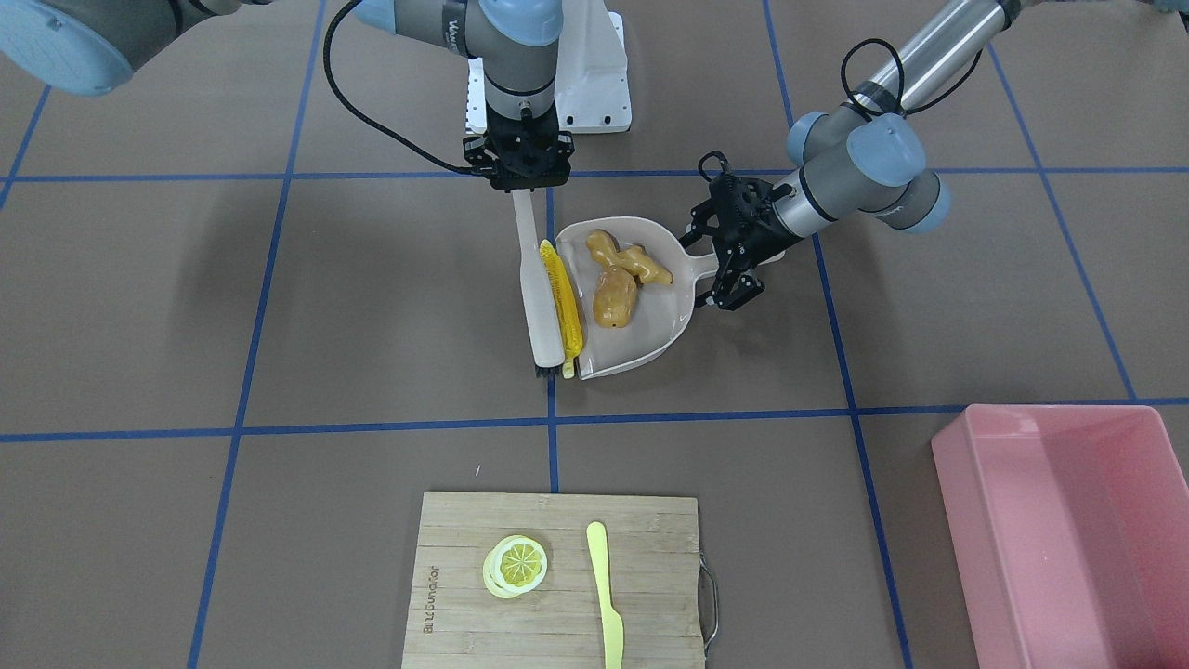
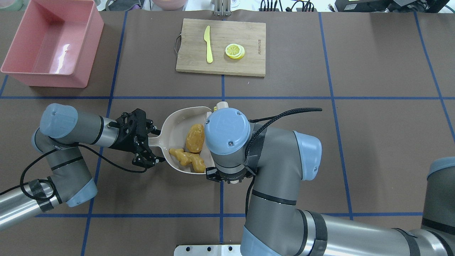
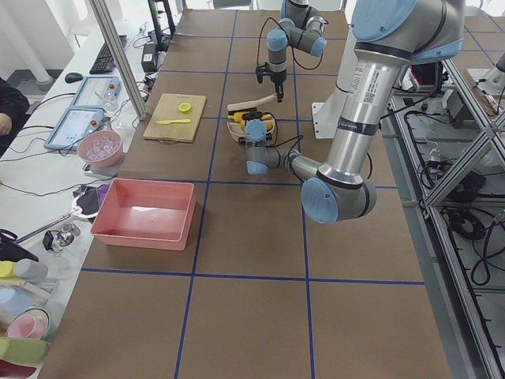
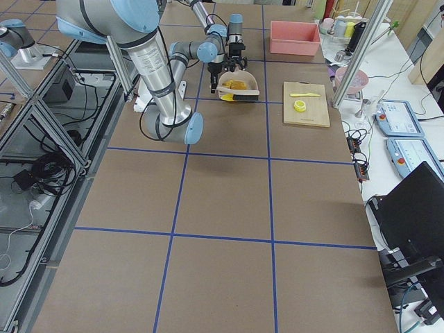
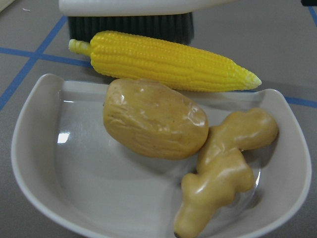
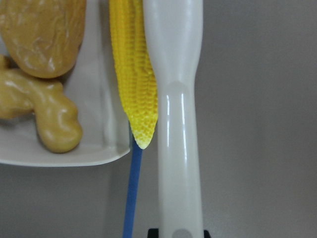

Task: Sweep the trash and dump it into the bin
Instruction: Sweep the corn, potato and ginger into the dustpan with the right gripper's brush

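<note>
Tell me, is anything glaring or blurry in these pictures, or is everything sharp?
Overhead exterior view: a white glare patch on the floor of the large pink plastic tub. Left wrist view: highlights on the brown plastic potato and the beige plastic dustpan. Right wrist view: bright streaks down the white plastic brush. Front-facing view: evenly lit and sharp.

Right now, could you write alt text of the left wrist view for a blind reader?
A brown potato and a tan ginger root lie in a beige dustpan; a yellow corn cob lies along its lip, a brush behind it.
</note>
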`<state>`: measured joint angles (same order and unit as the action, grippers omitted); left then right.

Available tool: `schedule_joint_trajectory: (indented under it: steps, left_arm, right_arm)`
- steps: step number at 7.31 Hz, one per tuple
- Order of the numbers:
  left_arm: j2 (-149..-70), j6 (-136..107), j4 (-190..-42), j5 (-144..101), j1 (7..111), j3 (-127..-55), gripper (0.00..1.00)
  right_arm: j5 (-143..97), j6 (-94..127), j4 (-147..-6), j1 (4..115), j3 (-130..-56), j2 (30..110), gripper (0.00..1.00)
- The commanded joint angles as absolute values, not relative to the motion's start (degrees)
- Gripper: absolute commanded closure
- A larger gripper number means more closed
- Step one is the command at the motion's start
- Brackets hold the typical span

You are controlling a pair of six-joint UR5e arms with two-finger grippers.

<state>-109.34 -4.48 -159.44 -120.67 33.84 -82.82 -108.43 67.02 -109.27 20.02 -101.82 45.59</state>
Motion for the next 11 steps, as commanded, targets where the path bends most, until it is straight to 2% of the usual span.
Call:
schedule_joint_trajectory:
  steps: [1, 5, 8, 11]
  left_arm:
    - [-109.34, -4.48, -159.43, -120.67, 33.84, -82.88, 0.03]
    - [-109.34, -3.7, -158.91, -120.67, 33.84, -82.97, 0.03]
    - [-109.34, -3.69, -158.2, -120.67, 33.84, -83.23, 0.03]
    - [-109.34, -3.69, -158.2, -120.67, 33.84, -83.14, 0.03]
  right_arm:
    - [-108.63, 67.94, -109.34, 19.07, -101.08, 43.34, 1.0]
    - [-111.17, 70.57, -109.51, 18.9, -98.53, 38.85, 1.0]
    - [-112.49, 70.84, -109.69, 19.07, -98.87, 38.67, 1.0]
    - [-114.87, 66.91, -114.14, 23.8, -101.41, 38.76, 1.0]
